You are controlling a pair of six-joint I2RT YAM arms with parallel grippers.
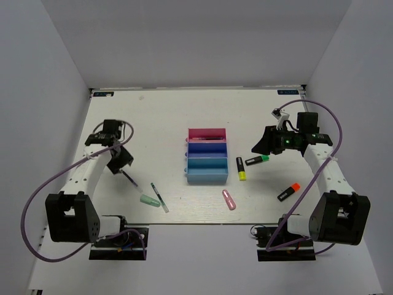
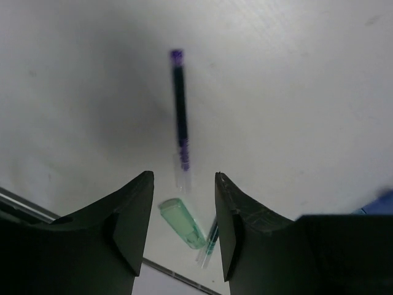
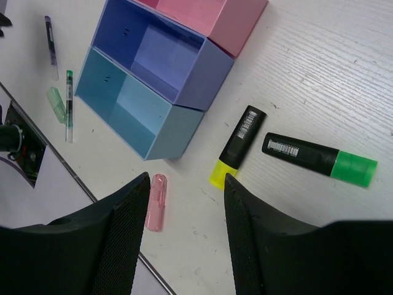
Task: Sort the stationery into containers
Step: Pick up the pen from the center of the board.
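Both arms look set up for a pick. The left pincer (image 2: 183, 184) has its jaws apart with nothing between them. It hangs over the thin dark pen with a purple end (image 2: 180, 110), which lies flat on the white counter (image 2: 295, 92). So the pen is probably the target.

To grab it well, the jaws should straddle the barrel crosswise near its middle, drop almost to the counter, then close. It's skinny, so a shallow pinch could let it roll or pivot out. The short mint-green plastic stick (image 2: 182, 222) and the thin clear pen with a green tip (image 2: 210, 239) lie near its 6 o'clock end, so the jaws need to stay off those.

The right pincer (image 3: 186, 184) is spread and holding nothing too, above the black highlighter with a yellow cap (image 3: 236, 146). The black highlighter with a green cap (image 3: 319, 158) lies close at its 3 o'clock.

The right wrist view looks straight into the dark blue rectangular plastic tray (image 3: 209, 74) and the light blue rectangular plastic tray (image 3: 175, 132), and nothing's in either. It also catches the small pink plastic stick (image 3: 157, 201).

Only the top view shows the black highlighter with an orange cap (image 1: 288, 192), at about 4 o'clock from the trays. It also shows the whole magenta-pink rectangular tray (image 1: 207, 130), with a dark line inside that's too small to identify.
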